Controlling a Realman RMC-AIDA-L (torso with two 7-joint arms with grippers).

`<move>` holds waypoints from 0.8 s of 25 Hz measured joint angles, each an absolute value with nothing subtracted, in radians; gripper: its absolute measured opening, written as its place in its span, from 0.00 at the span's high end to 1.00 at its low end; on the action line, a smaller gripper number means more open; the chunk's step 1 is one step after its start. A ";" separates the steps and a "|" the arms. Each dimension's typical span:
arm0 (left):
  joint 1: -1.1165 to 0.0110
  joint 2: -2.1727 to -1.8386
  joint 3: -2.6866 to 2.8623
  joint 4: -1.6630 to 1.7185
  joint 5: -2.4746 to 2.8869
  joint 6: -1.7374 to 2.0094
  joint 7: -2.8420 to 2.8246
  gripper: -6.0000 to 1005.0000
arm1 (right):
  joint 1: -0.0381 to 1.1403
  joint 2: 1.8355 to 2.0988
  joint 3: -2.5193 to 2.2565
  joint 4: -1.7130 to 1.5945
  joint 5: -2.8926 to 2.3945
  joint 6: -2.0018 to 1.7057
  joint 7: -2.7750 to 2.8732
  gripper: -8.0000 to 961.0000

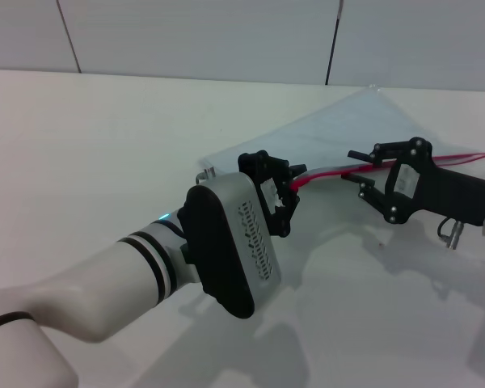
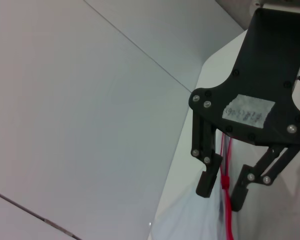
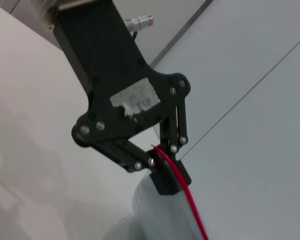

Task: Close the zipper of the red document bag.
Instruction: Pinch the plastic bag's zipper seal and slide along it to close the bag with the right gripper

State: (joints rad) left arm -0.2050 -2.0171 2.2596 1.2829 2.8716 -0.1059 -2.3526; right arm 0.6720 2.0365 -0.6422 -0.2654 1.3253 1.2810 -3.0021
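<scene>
The red document bag (image 1: 347, 129) is a translucent pale pouch, its red-edged side held up off the white table. The zipper (image 1: 457, 156) runs along that edge from centre to far right. My left gripper (image 1: 289, 190) is shut on the near end of the zipper. The right wrist view shows that left gripper (image 3: 164, 180) pinching the red strip (image 3: 190, 205). My right gripper (image 1: 364, 170) is closing, one finger above and one below the zipper. In the left wrist view that right gripper (image 2: 221, 194) straddles the red strip (image 2: 228, 220) and a small red tab.
The white table (image 1: 81, 162) stretches out to the left and front. A pale panelled wall (image 1: 186, 32) with dark seams closes off the back. My left forearm (image 1: 145, 275) crosses the lower left of the head view.
</scene>
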 joint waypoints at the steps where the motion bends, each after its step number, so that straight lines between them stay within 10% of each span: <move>1: -0.204 -2.017 2.260 1.283 2.872 -0.106 -2.352 0.94 | 0.672 2.037 -0.645 -0.265 1.325 1.280 -3.002 0.73; 20: -0.202 -2.016 2.260 1.284 2.872 -0.106 -2.353 0.94 | 0.665 2.039 -0.686 -0.295 1.326 1.279 -3.002 0.90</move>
